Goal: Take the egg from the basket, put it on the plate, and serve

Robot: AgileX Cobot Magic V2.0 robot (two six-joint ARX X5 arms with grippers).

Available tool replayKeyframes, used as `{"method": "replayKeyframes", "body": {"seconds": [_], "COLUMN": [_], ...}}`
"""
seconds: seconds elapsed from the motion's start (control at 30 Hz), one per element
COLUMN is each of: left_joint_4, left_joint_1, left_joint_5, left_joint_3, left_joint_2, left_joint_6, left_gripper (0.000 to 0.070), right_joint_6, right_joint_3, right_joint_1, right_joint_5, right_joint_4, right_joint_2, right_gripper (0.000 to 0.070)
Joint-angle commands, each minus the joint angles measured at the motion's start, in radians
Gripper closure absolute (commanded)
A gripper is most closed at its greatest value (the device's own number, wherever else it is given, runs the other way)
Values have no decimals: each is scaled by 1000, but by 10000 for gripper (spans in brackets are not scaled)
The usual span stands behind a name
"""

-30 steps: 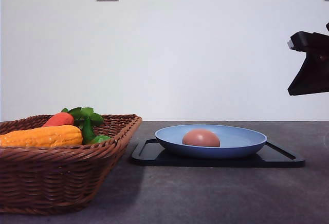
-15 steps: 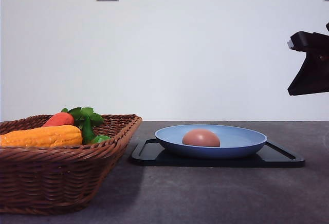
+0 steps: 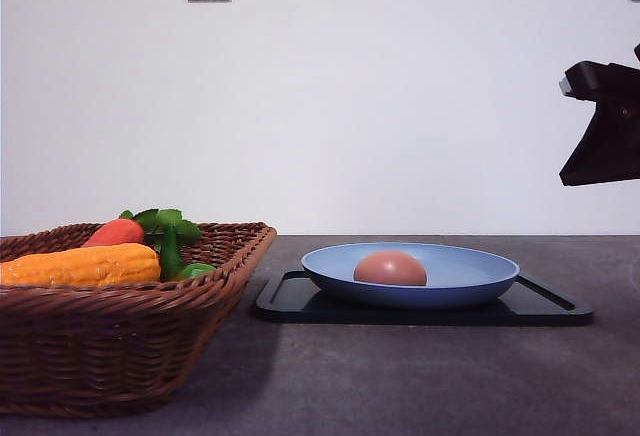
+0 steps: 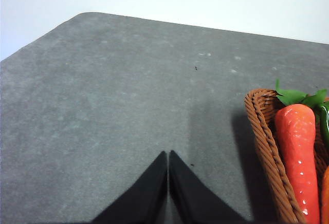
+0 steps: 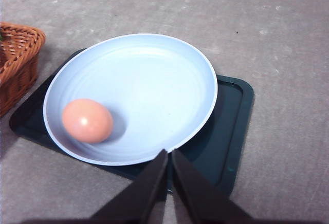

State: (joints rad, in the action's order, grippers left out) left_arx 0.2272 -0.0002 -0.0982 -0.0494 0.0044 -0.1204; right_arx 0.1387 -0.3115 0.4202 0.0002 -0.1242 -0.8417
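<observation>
The pinkish-brown egg (image 3: 390, 268) (image 5: 87, 120) lies inside the light blue plate (image 3: 470, 274) (image 5: 154, 90), toward its basket side. The brown wicker basket (image 3: 120, 346) (image 5: 18, 54) (image 4: 267, 147) stands to the left of the plate. My right gripper (image 5: 169, 154) hangs shut in front of the plate and to its right, with nothing between its fingers; its arm (image 3: 605, 126) shows high at the right edge of the front view. My left gripper (image 4: 168, 154) is shut and empty over bare table beside the basket's outer wall.
The plate rests on a flat black tray (image 3: 545, 306) (image 5: 234, 126). An orange-yellow corn cob (image 3: 85, 266) and a carrot (image 3: 115, 232) (image 4: 298, 152) with green leaves lie in the basket. Grey tabletop (image 4: 103, 95) spreads around them, with a white wall behind.
The egg has shifted very slightly to the left in the plate. The left arm holds still; the right arm is just starting to move.
</observation>
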Motion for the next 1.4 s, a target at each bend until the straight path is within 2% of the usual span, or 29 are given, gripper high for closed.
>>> {"method": "replayKeyframes", "body": {"seconds": [0.0, 0.07, 0.1, 0.23, 0.37, 0.57, 0.73, 0.9, 1.03, 1.3, 1.37], "left_joint_4": [15, 15, 15, 14, 14, 14, 14, 14, 14, 13, 13], "left_joint_1": [2, 2, 2, 2, 2, 2, 2, 2, 2, 2, 2], "left_joint_5": [3, 3, 3, 3, 3, 3, 2, 3, 3, 2, 2], "left_joint_3": [23, 23, 23, 23, 23, 23, 23, 23, 23, 23, 23], "left_joint_2": [-1, -1, -1, -1, -1, -1, -1, -1, -1, -1, -1], "left_joint_6": [-4, -4, -4, -4, -4, -4, -4, -4, -4, -4, -4], "left_gripper": [700, 700, 700, 700, 700, 700, 700, 700, 700, 700, 700], "right_joint_6": [10, -15, -25, -34, -78, -153, -133, -81, -69, -49, -45], "right_joint_3": [-8, -8, -8, -6, -1, 37, 150, 256, 301, 302, 299], "right_joint_1": [8, 5, -1, -15, -55, -174, -278, -338, -355, -355, -353], "right_joint_5": [1, 36, 83, 186, 218, 216, 179, 34, -54, -64, -52], "right_joint_4": [-9, -6, -4, -2, -2, -2, 7, 25, 54, 291, 299], "right_joint_2": [-5, 35, 71, 256, 461, 683, 800, 838, 838, 838, 837], "right_gripper": [700, 700, 700, 700, 700, 700, 700, 700, 700, 700, 700]}}
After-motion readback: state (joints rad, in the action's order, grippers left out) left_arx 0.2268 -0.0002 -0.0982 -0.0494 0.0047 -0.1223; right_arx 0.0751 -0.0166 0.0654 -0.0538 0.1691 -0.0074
